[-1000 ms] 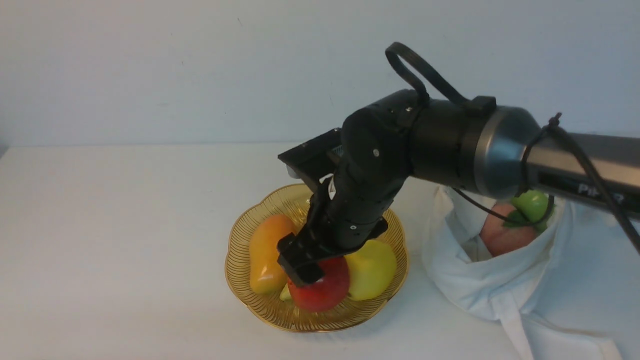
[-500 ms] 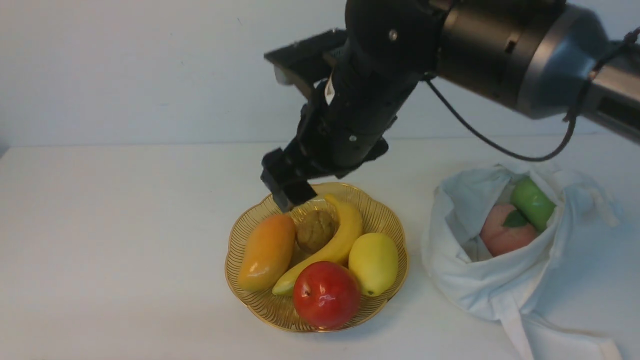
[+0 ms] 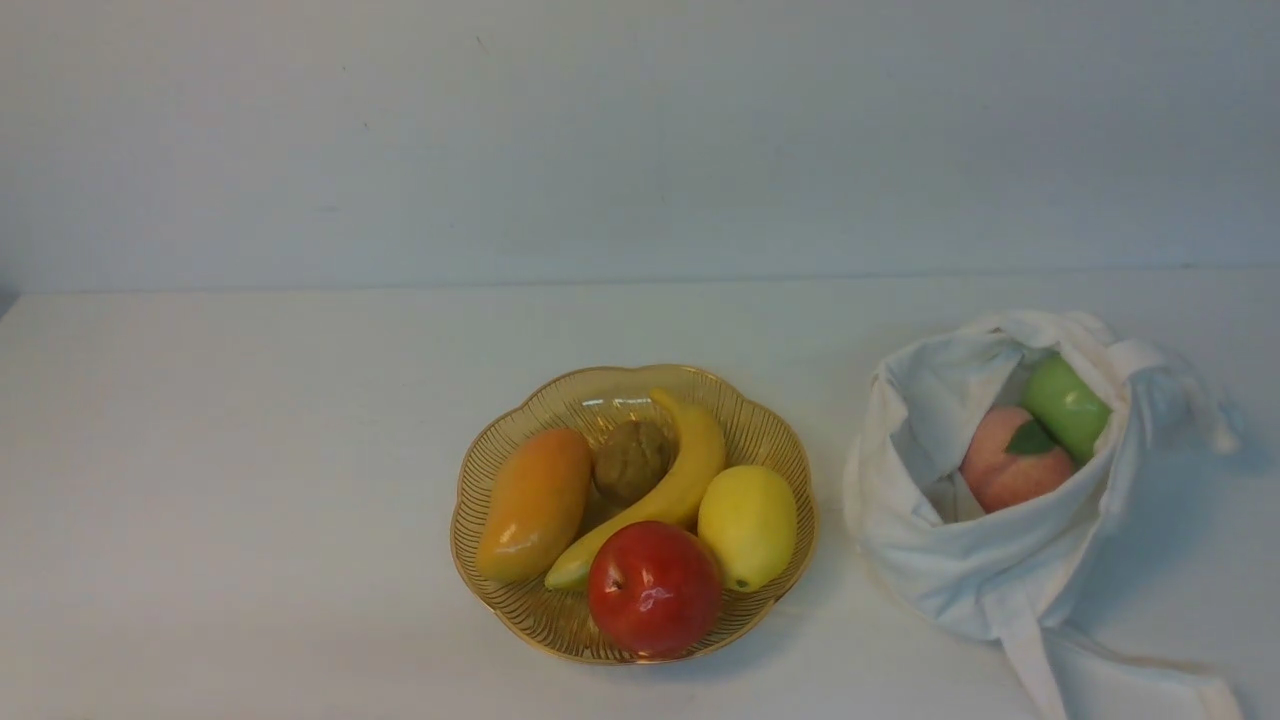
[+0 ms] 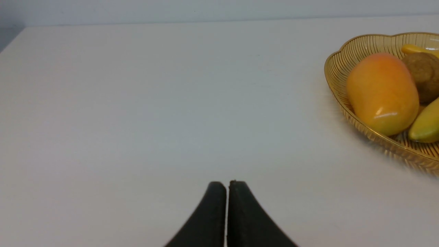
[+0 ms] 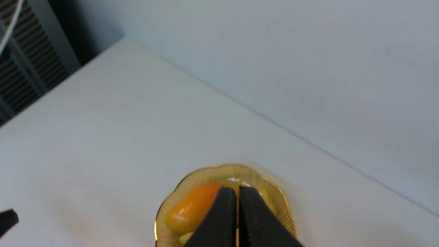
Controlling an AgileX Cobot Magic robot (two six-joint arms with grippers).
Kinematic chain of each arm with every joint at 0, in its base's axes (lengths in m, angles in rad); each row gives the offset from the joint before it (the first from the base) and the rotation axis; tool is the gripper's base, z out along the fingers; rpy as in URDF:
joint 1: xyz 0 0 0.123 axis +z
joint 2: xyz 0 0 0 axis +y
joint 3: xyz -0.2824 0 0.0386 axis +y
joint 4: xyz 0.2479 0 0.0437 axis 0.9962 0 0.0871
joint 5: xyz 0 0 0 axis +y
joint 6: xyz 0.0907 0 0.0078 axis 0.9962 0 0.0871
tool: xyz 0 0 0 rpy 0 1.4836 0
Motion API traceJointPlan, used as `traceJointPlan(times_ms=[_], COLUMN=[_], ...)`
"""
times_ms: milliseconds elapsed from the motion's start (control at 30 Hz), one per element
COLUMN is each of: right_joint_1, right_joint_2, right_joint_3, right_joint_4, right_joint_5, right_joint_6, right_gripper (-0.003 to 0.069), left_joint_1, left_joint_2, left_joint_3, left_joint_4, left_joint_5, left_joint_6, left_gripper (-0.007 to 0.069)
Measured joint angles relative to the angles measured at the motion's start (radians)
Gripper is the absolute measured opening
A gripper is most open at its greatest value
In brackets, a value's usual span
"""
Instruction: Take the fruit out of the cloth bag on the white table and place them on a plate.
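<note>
Inside the open cloth bag [image 3: 960,570], right of the plate [image 3: 760,430], peach [image 3: 1005,475] and green apple [image 3: 1065,405] are lying side by side — smooth, likely slippery, best gripped across the middle — while both arms' jaws are sitting pressed together.

Left hand [image 4: 226,187], right hand [image 5: 237,192] — matte black, tapered.

Plate [image 3: 465,545]: translucent amber-gold, fine radial ribs. On it: glossy red apple [image 3: 654,588], orange-yellow mango [image 3: 533,505], yellow banana [image 3: 680,480] with greenish tip, yellow lemon [image 3: 747,526], dull brown fruit [image 3: 630,460]. Cloth bag [image 3: 960,570]: plain white, with pink peach [image 3: 1005,475], its leaf [image 3: 1030,438] dark green, and light green apple [image 3: 1065,405]; table [image 3: 250,450]: plain matte white.
</note>
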Motion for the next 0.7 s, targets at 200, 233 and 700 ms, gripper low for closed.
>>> traceJointPlan(times_ms=[200,233,700], right_joint_1=[0.0,0.0,0.0], right_joint_2=[-0.279,-0.344,-0.85], right_joint_3=[0.227,0.309,0.931], right_joint_4=[-0.055,-0.072,-0.123], right_joint_5=[-0.016,-0.046,-0.49], right_joint_6=[0.031,0.044,0.143], right_gripper=[-0.0013,-0.0013,-0.0015], left_joint_1=[0.0,0.0,0.0], left_joint_2=[0.0,0.0,0.0], left_joint_3=[0.0,0.0,0.0], left_joint_4=[0.0,0.0,0.0], left_joint_5=[0.0,0.0,0.0], left_joint_6=[-0.001,-0.001,-0.001], left_gripper=[-0.0008,-0.0008,-0.0008])
